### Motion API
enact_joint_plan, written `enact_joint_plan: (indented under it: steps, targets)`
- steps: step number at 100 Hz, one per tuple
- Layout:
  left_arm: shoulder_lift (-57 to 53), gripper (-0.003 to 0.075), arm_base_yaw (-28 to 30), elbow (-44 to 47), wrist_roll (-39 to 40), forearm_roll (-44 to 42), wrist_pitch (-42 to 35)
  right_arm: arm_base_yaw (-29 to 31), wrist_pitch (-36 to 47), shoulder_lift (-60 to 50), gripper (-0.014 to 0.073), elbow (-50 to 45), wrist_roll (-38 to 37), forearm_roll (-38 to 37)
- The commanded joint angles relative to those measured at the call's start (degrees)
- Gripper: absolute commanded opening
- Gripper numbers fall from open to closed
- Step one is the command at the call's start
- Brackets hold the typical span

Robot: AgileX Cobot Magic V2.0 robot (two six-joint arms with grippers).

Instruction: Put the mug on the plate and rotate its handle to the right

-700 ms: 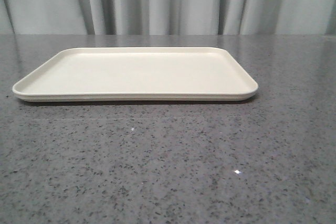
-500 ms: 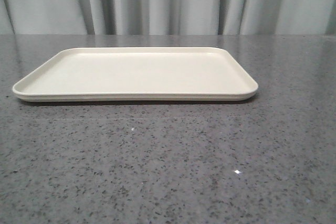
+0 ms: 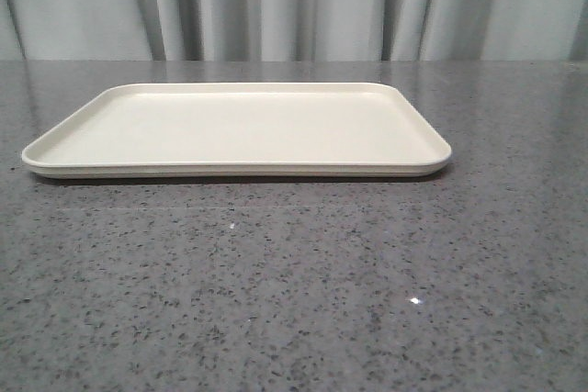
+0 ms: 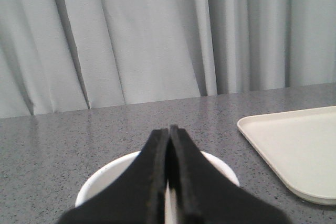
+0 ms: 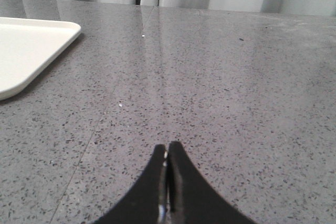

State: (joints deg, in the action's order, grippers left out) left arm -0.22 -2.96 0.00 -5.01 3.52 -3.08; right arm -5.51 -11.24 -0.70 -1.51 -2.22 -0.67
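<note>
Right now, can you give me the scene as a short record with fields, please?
plate: cream tray on grey table, nothing on it
mug: white rim under left gripper, off the plate; handle hidden
left gripper: fingers closed together
right gripper: closed, over bare table
task state: mug not yet on plate

the left end effector (image 4: 169,145) has its black fingers pressed together, above the white mug (image 4: 113,174), whose open rim shows behind them. the cream plate (image 4: 294,148) lies apart on the grey speckled surface (image 4: 68,140), curtains (image 4: 105,35) behind.
</note>
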Motion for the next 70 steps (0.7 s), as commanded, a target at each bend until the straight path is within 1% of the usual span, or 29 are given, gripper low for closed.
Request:
enact_joint_plan:
  steps: [1, 70]
  targets:
    - [-1.72, -0.002, 0.09, 0.57, -0.14, 0.22, -4.24, -0.03, 4.51, -1.09, -0.0066, -0.06, 0.24, -0.46]
    - [-1.72, -0.002, 0.09, 0.57, -0.14, 0.22, -5.1, -0.03, 4.75, -1.09, -0.0066, -0.06, 0.24, -0.46]
